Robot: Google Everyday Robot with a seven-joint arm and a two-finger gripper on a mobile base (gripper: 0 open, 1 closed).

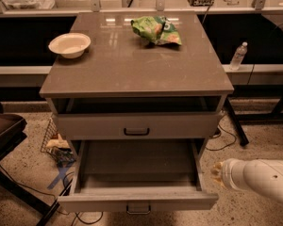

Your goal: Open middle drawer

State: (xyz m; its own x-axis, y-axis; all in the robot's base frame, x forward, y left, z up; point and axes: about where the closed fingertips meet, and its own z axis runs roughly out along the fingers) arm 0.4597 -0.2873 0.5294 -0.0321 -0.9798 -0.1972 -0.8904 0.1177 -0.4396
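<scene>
Lab workspace: long benches [19,70], loose floor cables [230,136]

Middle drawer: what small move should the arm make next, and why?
Probably just back the gripper away from the cabinet: the middle drawer already stands pulled far out, and the gripper sits off its front corner, apart from the handle.
</scene>
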